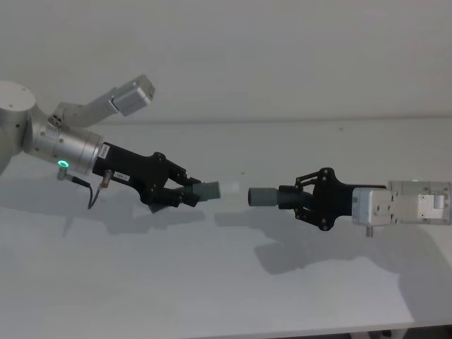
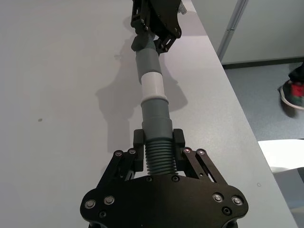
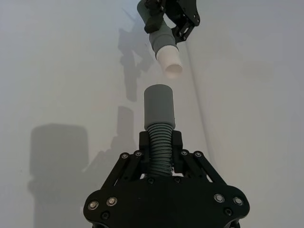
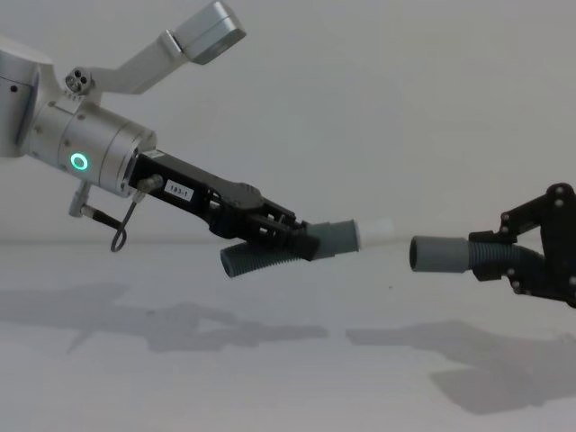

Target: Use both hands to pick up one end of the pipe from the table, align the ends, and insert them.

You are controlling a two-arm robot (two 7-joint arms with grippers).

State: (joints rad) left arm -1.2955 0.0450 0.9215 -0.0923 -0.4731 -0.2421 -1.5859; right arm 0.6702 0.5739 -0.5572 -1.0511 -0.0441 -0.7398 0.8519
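While both hose pieces hang clear of the table (image 1: 212, 282), their long axes run nearly along one level line across the middle of the head view. Their ends face each other with a small gap between.

The left gripper (image 1: 189, 192), left of centre, is clamped on the left hose piece (image 1: 209, 190) at its ribbed body. The whitish tip (image 4: 376, 230) juts past the fingers, pointing right. In the chest view its ribbed tail droops toward the lower left.

The right gripper (image 1: 288, 198), right of centre, grips the right hose piece (image 1: 263, 196) by its ribs. Its grey cuff (image 3: 159, 105) projects beyond the fingertips, pointing left at the tip.
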